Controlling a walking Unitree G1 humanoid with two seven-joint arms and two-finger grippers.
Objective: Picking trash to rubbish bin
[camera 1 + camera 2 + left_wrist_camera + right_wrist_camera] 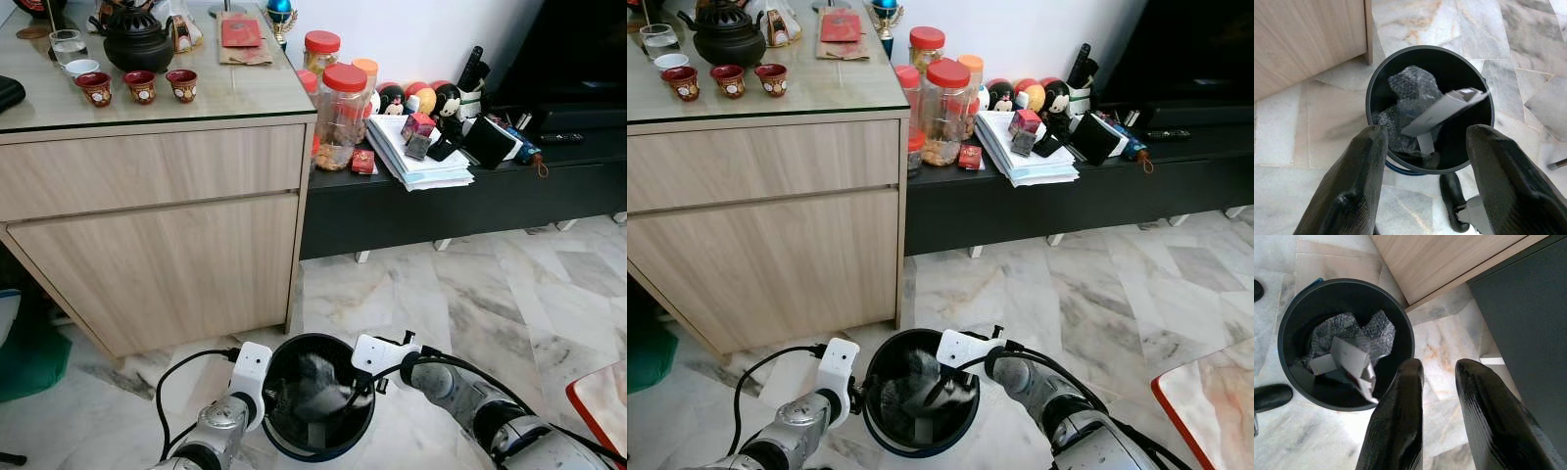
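The black round rubbish bin stands on the marble floor right below me, between my two arms. Inside lie crumpled grey bubble wrap and a folded grey card. My left gripper hangs over the bin's near-left rim, fingers wide apart and holding nothing. My right gripper hovers just outside the bin's right rim above the floor, open with a narrower gap and also empty. The white wrists flank the bin, left and right.
A light wooden cabinet with a glass top carrying a teapot and cups rises just behind the bin. To its right, a low black bench holds jars and papers. Marble floor stretches right. A red-edged slab sits at the near right.
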